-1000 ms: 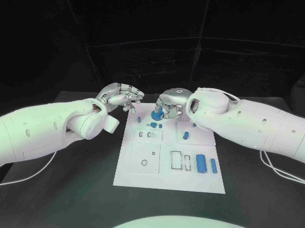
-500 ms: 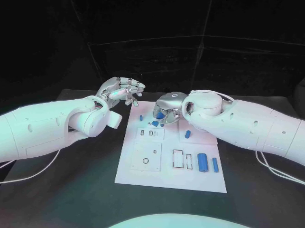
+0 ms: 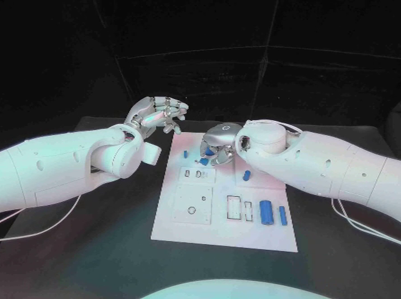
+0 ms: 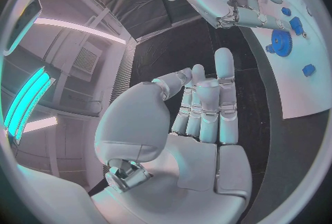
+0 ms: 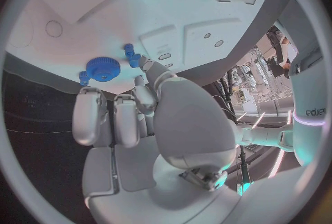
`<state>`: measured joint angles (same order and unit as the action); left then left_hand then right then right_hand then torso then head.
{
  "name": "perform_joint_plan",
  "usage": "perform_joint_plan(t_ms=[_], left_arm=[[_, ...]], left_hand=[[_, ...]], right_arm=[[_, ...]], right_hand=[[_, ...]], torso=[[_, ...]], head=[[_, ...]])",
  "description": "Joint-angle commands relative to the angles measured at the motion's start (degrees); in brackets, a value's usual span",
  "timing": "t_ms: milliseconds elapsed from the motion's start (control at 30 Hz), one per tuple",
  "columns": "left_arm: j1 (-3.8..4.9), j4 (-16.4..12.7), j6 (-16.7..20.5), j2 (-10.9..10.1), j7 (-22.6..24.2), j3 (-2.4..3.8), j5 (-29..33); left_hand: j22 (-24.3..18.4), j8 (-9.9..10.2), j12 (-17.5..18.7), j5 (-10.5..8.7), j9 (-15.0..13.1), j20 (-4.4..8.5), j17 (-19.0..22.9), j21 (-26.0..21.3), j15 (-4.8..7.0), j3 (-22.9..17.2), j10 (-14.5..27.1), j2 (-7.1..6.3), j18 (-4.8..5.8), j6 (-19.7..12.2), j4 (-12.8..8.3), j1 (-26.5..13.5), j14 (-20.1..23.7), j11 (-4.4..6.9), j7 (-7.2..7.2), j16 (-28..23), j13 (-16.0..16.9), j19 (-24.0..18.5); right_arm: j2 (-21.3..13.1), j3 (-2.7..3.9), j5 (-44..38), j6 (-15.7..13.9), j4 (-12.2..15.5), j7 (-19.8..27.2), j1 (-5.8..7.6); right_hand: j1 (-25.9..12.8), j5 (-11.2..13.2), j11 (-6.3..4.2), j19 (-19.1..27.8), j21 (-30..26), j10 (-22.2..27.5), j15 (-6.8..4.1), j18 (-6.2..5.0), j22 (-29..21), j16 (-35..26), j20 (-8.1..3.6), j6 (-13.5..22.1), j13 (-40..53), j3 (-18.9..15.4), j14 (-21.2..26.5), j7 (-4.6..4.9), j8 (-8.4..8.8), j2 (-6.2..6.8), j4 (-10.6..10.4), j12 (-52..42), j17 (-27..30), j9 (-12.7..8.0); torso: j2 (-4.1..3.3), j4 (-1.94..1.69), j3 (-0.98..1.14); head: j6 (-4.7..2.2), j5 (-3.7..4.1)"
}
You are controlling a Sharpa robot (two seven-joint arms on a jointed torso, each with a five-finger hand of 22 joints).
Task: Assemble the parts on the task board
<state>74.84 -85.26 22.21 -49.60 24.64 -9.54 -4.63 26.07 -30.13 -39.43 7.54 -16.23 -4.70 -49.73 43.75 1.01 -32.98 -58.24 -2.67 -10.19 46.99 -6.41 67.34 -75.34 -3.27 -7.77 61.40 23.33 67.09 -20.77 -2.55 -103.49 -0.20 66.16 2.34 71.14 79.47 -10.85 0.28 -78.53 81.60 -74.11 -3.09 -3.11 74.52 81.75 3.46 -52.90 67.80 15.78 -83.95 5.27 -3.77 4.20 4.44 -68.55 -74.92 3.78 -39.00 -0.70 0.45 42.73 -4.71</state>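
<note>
Black drapes close off the room behind a dark worktop [image 3: 92, 249], where the white task board [image 3: 209, 227] lies in the middle. On the left, the left hand [image 3: 155, 115] is raised off the far-left corner of the board, fingers apart and holding nothing. Moving right, the far end of the board carries a blue gear [image 4: 281, 42] with small blue parts [image 4: 309, 69] scattered near it; some may already be seated, though that cannot be told for sure. The right hand [image 3: 216, 144] hangs low over this cluster with its fingers bent down toward the gear; whether it grips a piece cannot be told. Further right and nearer, two blue cylinders [image 3: 265, 212] lie loose beside open rectangular slots [image 3: 232, 208], and a round hole [image 3: 190, 212] stands unfilled. I judge the assembly to be at an early stage, with most of the seating left.
</note>
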Motion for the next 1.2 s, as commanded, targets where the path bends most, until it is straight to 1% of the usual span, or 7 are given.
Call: perform_joint_plan(t_ms=[33, 167, 367, 433, 633, 700, 1200], left_arm=[[0.04, -0.1, 1.0, 0.0, 2.3, 0.02, 1.6], [0.04, -0.1, 1.1, 0.0, 2.2, 0.02, 1.7], [0.03, -0.1, 1.1, 0.1, 2.1, 0.02, 1.7], [0.03, -0.1, 1.1, 0.1, 2.1, 0.02, 1.7], [0.03, -0.2, 1.1, 0.1, 2.2, 0.02, 1.7], [0.03, -0.2, 1.1, 0.1, 2.2, 0.02, 1.7], [0.03, -0.1, 1.0, 0.3, 2.0, 0.02, 1.7]], left_hand=[[-0.1, 0.3, 0.3, 0.15, 0.1, -0.26, 0.0, -0.2, -0.04, -0.1, 0.3, 0.00, -0.34, -0.1, -0.3, 0.6, 0.4, -0.06, -0.38, -0.3, 0.0, 0.3], [-0.1, 0.3, 0.3, 0.15, 0.1, -0.26, 0.0, -0.2, -0.04, -0.1, 0.3, 0.00, -0.34, -0.1, -0.3, 0.6, 0.4, -0.06, -0.38, -0.3, 0.0, 0.3], [-0.1, 0.3, 0.3, 0.14, 0.1, -0.27, 0.2, -0.2, -0.05, -0.1, 0.3, -0.01, -0.34, -0.1, -0.4, 0.5, 0.5, -0.08, -0.41, -0.4, -0.1, 0.3], [-0.1, 0.3, 0.3, 0.14, 0.1, -0.27, 0.2, -0.2, -0.05, -0.1, 0.3, -0.01, -0.34, -0.1, -0.4, 0.5, 0.5, -0.08, -0.41, -0.4, -0.1, 0.3], [-0.1, 0.3, 0.3, 0.14, 0.1, -0.27, 0.2, -0.2, -0.05, -0.1, 0.3, -0.01, -0.34, -0.1, -0.4, 0.5, 0.5, -0.08, -0.41, -0.4, -0.1, 0.3], [-0.1, 0.3, 0.3, 0.14, 0.1, -0.27, 0.2, -0.2, -0.05, -0.1, 0.3, -0.01, -0.34, -0.1, -0.4, 0.5, 0.5, -0.08, -0.41, -0.4, -0.1, 0.3], [-0.1, 0.3, 0.3, 0.14, 0.1, -0.27, 0.2, -0.2, -0.05, -0.1, 0.3, -0.01, -0.34, -0.1, -0.4, 0.5, 0.5, -0.08, -0.41, -0.4, -0.1, 0.3]], right_arm=[[0.4, 0.00, -1.3, -1.0, -0.1, 0.0, 0.06], [0.9, -0.01, -1.3, -1.0, -0.4, 0.1, 0.00], [1.3, -0.01, -1.4, -0.6, -1.0, -0.1, -0.11], [1.6, -0.01, -1.4, -0.3, -1.4, -0.1, -0.13], [2.4, -0.01, -1.7, 0.5, -2.6, -0.2, -0.30], [2.7, -0.02, -1.9, 0.7, -3.0, -0.2, -0.37], [4.2, -0.02, -2.4, 0.1, -5.1, 0.2, -0.84]], right_hand=[[0.0, 0.4, -0.38, -0.1, 0.1, -0.2, -0.50, -0.53, 0.2, 0.2, -0.28, 0.6, 0.2, 0.1, -3.4, 0.05, 0.30, 0.51, 0.2, -0.3, -1.9, -0.1], [0.0, 0.4, -0.39, -0.1, 0.1, -0.3, -0.51, -0.52, 0.2, 0.2, -0.30, 0.7, 0.3, 0.1, -3.4, 0.03, 0.28, 0.45, 0.2, -0.4, -1.9, 0.0], [-0.1, 0.3, -0.42, -0.2, 0.2, -0.4, -0.54, -0.50, 0.3, 0.2, -0.33, 0.7, 0.4, 0.2, -3.4, 0.01, 0.23, 0.34, 0.2, -0.5, -2.0, 0.0], [-0.1, 0.3, -0.45, -0.2, 0.2, -0.5, -0.57, -0.48, 0.4, 0.2, -0.36, 0.6, 0.4, 0.3, -3.4, -0.01, 0.17, 0.23, 0.2, -0.6, -2.0, 0.0], [0.0, 0.2, -0.47, -0.2, 0.2, -0.5, -0.59, -0.49, 0.4, 0.2, -0.39, 0.6, 0.5, 0.4, -3.4, -0.02, 0.10, 0.13, 0.2, -0.6, -2.0, 0.1], [0.0, 0.2, -0.48, -0.2, 0.2, -0.5, -0.60, -0.49, 0.3, 0.2, -0.40, 0.5, 0.5, 0.4, -3.4, -0.02, 0.09, 0.11, 0.2, -0.6, -2.0, 0.1], [0.2, 0.2, -0.69, -0.2, 0.2, -0.5, -0.75, -0.50, 0.3, 0.2, -0.53, 1.1, 0.5, 0.7, -3.4, -0.38, 0.21, 0.11, 0.6, -0.5, -2.1, 0.0]], torso=[[-0.06, 0.02, -0.03], [-0.04, 0.01, -0.13], [-0.02, 0.10, -0.05], [0.05, 0.05, -0.07], [0.00, -0.06, -0.04], [0.05, 0.01, -0.02], [0.05, 0.06, -0.01]], head=[[0.08, -0.18], [0.19, -0.19], [0.38, -0.43], [0.58, -0.40], [0.67, -0.45], [0.74, -0.49], [0.99, -0.71]])
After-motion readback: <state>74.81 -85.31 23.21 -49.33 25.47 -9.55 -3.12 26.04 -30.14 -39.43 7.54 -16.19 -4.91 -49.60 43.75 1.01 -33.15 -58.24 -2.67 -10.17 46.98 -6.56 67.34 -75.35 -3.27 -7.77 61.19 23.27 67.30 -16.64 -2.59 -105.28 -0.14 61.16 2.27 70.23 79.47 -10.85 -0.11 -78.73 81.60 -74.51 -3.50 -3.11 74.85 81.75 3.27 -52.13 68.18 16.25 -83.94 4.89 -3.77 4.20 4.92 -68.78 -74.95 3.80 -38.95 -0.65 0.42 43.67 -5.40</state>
